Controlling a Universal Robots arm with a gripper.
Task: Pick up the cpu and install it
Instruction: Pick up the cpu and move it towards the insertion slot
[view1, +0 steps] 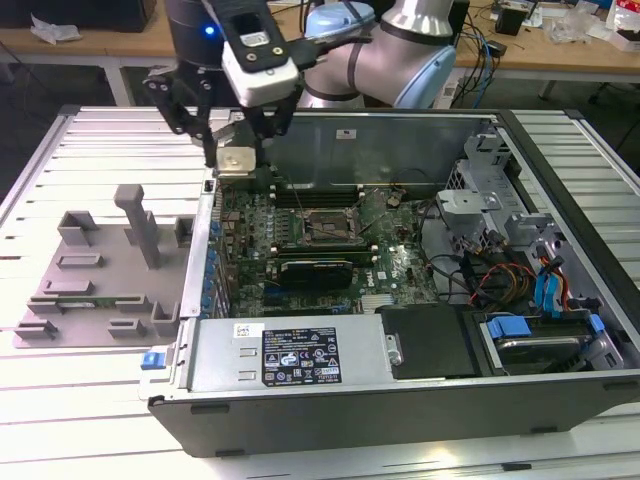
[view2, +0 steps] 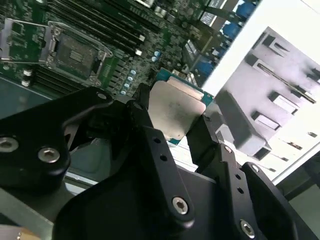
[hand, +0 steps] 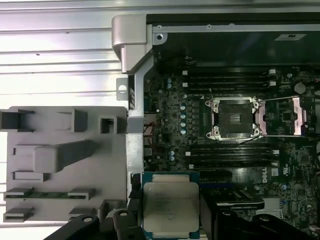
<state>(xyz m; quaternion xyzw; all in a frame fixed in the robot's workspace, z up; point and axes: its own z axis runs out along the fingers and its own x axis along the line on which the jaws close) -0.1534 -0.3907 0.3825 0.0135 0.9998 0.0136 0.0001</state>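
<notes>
A slatted metal table (view1: 110, 150) carried an open desktop computer case (view1: 400, 410) lying on its side, with a wooden workbench (view1: 560, 50) behind it. The pale blue and silver robot arm (view1: 400, 50) reached in from the far side and bent down over the case's far corner at the exterior view's left. Beside the case, at the exterior view's left, lay a grey plastic fixture tray (view1: 100, 280) with upright posts, touching the table and just next to the case wall. Inside the case the green motherboard (view1: 400, 265) covered the floor, and a silver power supply (view1: 290, 355) sat along the near wall. Near the middle of the board was the CPU socket (view1: 325, 228), seen bare in the first wrist view with its metal frame swung aside.

The black gripper (view1: 235, 160) hung over the edge of the case nearest the tray. Its fingers (view2: 145, 125) were closed against two opposite edges of the cpu (view1: 236, 163), one finger on each side, as both wrist views showed. The cpu (hand: 170, 205) was lifted clear of both tray and board, its shiny silver-grey top facing up toward the cameras and its thin green rim showing around it. It sat roughly level in the grip, above the case wall between the tray and the motherboard, well apart from the socket
</notes>
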